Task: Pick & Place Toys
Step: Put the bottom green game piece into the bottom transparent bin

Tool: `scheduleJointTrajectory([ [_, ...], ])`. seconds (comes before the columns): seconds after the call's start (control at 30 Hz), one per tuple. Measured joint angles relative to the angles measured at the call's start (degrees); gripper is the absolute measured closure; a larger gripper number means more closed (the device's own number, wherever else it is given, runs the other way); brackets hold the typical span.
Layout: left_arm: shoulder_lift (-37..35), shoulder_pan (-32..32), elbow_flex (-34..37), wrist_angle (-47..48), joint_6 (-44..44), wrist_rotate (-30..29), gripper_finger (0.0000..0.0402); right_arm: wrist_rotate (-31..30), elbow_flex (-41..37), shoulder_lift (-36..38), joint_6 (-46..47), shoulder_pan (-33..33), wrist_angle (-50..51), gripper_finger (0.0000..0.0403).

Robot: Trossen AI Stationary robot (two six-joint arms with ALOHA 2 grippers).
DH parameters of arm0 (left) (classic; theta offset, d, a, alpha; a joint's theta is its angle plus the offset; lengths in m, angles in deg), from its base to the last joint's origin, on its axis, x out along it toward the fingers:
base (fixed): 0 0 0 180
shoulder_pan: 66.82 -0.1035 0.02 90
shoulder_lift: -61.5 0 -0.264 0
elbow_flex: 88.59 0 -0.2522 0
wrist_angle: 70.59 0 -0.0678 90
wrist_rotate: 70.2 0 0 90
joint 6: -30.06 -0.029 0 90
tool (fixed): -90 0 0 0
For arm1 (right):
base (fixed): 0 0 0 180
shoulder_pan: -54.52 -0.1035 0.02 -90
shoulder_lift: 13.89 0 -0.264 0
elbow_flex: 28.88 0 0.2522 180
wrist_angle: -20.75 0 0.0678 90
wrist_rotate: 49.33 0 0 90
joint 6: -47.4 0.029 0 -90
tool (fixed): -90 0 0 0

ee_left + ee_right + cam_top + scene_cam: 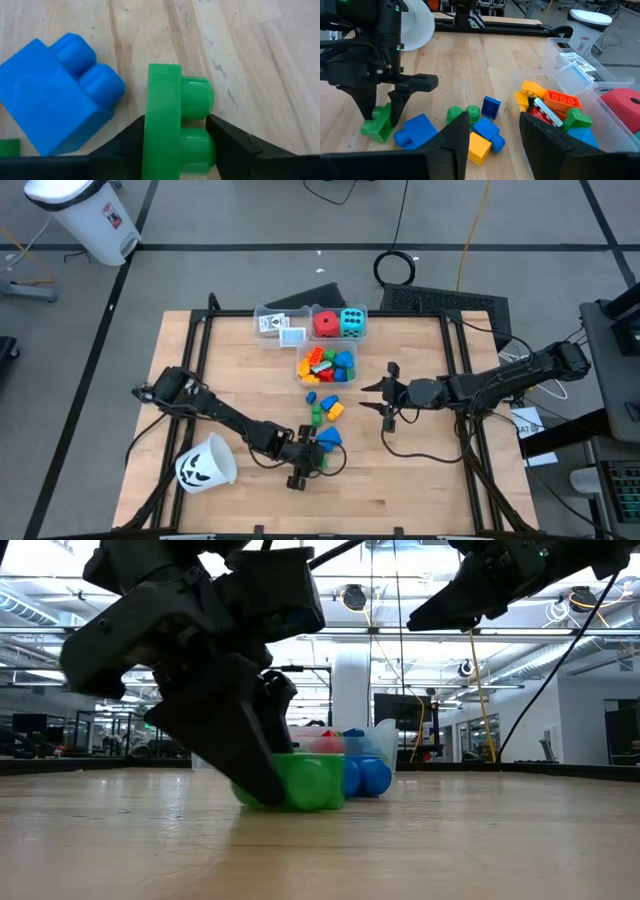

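Left gripper (175,142) pinches green block (175,125) a little front of the table's (420,480) middle, fingers flanking plate and studs. Hard, light, slick plastic (may twist); flat sides grip safer. Right gripper (385,392) hovers part-open, empty, toward right edge.

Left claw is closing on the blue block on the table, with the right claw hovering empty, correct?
Not quite: in the left wrist view the left claw straddles the green block; the blue block lies beside it, untouched. The right claw does hover empty.
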Motion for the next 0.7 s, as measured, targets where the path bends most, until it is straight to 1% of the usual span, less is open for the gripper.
scheduleJointTrajectory([
  [0.03, 0.0, 0.0, 0.0, -0.1, 0.5, -0.1, 0.0227, 0.0, 0.0, 0.0, 0.3, 0.0, 0.0, 0.0257],
  [0.2, -1.9, -0.2, 0.0, 0.0, 4.1, -1.4, 0.0228, 0.5, 0.0, 0.0, 1.1, 0.0, 0.0, 0.0257],
  [0.27, -3.9, -0.3, 0.0, -0.3, 5.3, -2.9, 0.0228, 2.7, 0.0, 0.0, 1.2, 0.0, -0.1, 0.0257],
  [0.33, -5.9, -0.3, 0.0, -0.5, 6.0, -4.9, 0.0228, 6.1, 0.0, 0.0, 0.6, 0.0, -0.4, 0.0257],
  [0.4, -8.2, -0.6, 0.0, -0.6, 8.1, -5.8, 0.0228, 9.0, 0.0, -0.3, -1.7, -0.3, -0.7, 0.0258],
  [0.43, -9.5, -0.9, 0.0, -0.8, 9.9, -5.8, 0.0228, 9.5, -0.4, -0.8, -3.5, -0.8, -1.5, 0.0258],
  [0.5, -11.7, -1.6, 0.0, -2.2, 14.8, -5.6, 0.0228, 10.1, -2.0, -2.3, -8.6, -2.4, -4.8, 0.0259],
  [0.57, -13.5, -2.6, 0.0, -3.7, 18.7, -3.6, 0.0228, 10.2, -3.9, -5.2, -14.3, -4.3, -11.5, 0.0257],
  [0.63, -14.3, -3.5, 0.0, -6.4, 20.6, -1.3, 0.0228, 10.0, -5.0, -9.0, -20.0, -6.2, -19.8, 0.0251],
  [0.7, -15.1, -3.9, 0.0, -8.5, 21.0, 0.5, 0.0228, 8.6, -5.1, -13.3, -24.7, -7.6, -27.2, 0.0237],
])
